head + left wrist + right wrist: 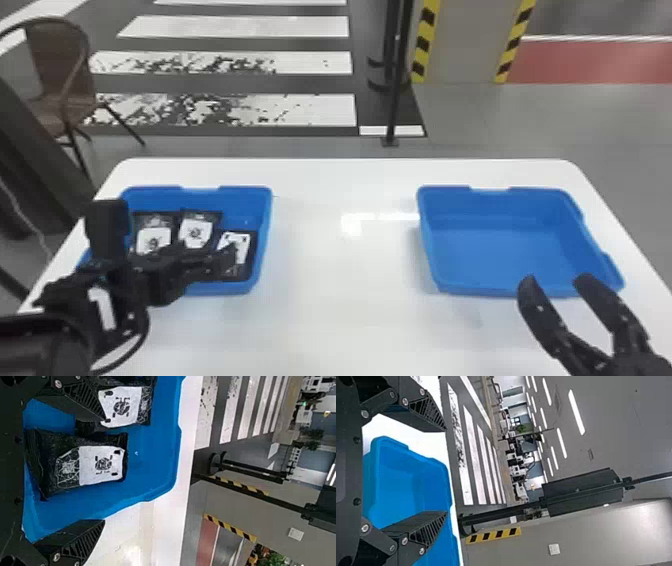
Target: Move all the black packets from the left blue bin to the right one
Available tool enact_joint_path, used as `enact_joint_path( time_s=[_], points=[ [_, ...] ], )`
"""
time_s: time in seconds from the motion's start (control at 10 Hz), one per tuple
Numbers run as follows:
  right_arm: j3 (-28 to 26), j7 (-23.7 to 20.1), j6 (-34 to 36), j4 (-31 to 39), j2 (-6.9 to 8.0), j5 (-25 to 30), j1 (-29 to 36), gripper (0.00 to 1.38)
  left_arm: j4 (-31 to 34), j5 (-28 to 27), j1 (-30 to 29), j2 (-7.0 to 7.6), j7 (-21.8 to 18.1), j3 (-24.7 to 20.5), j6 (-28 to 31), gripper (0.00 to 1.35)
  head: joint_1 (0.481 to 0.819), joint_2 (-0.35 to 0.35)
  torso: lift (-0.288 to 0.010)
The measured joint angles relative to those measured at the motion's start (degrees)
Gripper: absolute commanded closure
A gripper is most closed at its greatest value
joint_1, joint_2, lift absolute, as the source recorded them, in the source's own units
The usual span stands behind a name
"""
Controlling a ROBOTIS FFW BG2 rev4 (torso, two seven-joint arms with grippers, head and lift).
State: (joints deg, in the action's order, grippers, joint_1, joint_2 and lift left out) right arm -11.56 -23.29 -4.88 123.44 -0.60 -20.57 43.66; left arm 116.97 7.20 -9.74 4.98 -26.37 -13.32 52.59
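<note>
1. Lying in the left blue bin [266, 235], the black packets [196, 232] look flat and shiny, with white labels bearing dark drawings.
2. Over that bin's near side, the left hand [207, 254] stands open, fingers spread wide.
3. Raised rims edge both bins; a broad stretch of white bench [340, 280] runs between them.
4. By the near rim of the right blue bin [500, 250], the right hand [556, 281] gapes open.
</note>
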Motion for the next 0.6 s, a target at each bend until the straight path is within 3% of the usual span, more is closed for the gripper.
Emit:
enact_joint_path(
  time_s=[0.6],
  points=[
    [0.43, 0.00, 0.39, -0.30, -0.01, -0.33, -0.20, 0.31, -8.71, 0.02, 9.01, 1.19, 0.00, 2.24, 12.71, 0.11, 0.695, -0.009, -0.140]
  ],
)
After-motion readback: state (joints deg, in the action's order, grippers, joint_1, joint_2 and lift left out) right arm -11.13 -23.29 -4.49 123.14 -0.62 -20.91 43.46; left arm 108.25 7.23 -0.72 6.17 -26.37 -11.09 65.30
